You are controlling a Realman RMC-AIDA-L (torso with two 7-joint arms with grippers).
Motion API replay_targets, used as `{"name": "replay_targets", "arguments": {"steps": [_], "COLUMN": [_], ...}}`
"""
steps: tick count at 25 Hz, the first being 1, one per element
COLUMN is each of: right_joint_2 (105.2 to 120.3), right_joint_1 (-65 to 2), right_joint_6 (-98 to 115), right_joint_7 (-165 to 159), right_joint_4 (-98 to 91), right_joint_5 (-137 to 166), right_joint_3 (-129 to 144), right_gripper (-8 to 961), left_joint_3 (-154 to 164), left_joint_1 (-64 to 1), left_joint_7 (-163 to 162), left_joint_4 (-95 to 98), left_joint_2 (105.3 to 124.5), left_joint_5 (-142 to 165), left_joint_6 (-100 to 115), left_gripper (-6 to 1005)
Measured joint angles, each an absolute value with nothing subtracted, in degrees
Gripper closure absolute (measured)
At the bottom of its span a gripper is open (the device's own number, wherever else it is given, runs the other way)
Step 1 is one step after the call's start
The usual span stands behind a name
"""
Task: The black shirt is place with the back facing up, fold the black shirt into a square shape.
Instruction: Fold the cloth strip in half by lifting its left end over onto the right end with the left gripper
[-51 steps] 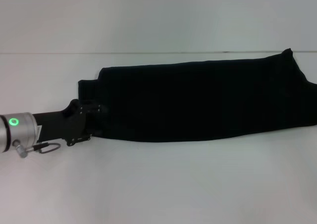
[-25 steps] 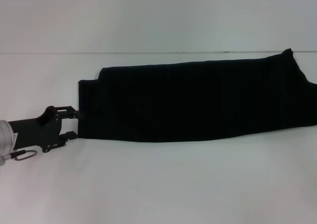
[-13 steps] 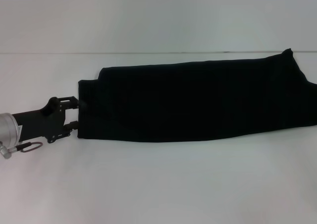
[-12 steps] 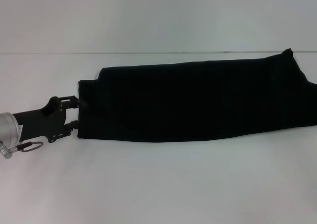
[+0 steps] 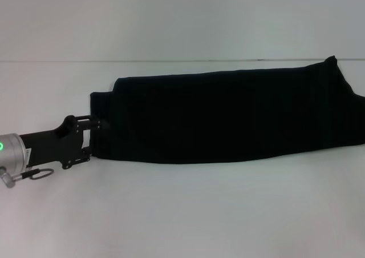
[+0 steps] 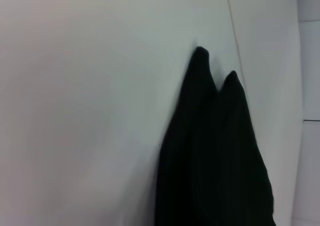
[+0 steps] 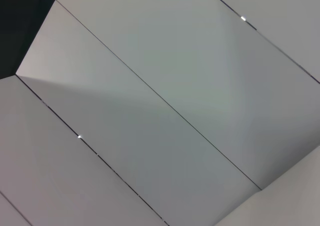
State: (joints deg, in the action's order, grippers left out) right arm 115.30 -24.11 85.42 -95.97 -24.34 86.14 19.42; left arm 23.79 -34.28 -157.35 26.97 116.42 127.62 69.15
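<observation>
- One long band: the black shirt [image 5: 228, 116] is lying across the bench [image 5: 182, 212].
- Left end effector [image 5: 94, 135] is spread at its left end; you're needing both layers pinched.

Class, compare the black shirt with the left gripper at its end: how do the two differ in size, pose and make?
1. Size: the black shirt is a long band across the table; the left gripper is far smaller.
2. Pose: the shirt lies flat and folded; the gripper reaches in from the robot's left, fingers spread at the shirt's left edge.
3. Make: shirt soft cloth; gripper rigid.

Both are black.
</observation>
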Motion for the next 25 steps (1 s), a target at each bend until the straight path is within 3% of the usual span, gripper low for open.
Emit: {"name": "replay_targets", "arguments": {"steps": [25], "right_joint_2": [115.49], "right_joint_1": [-23.94], "right_joint_6": [85.58], "right_joint_7": [-95.97], "right_joint_4": [-24.34], "right_joint_5": [86.13], "right_joint_3": [19.64], "right_gripper": [270], "left_joint_3": [21.41], "left_joint_1": [-35.92], "left_joint_7": [-156.82], "left_joint_4": [27.16], "left_joint_2": [115.44], "left_joint_5": [126.83], "left_joint_6": [77.02], "left_gripper": [399]}}
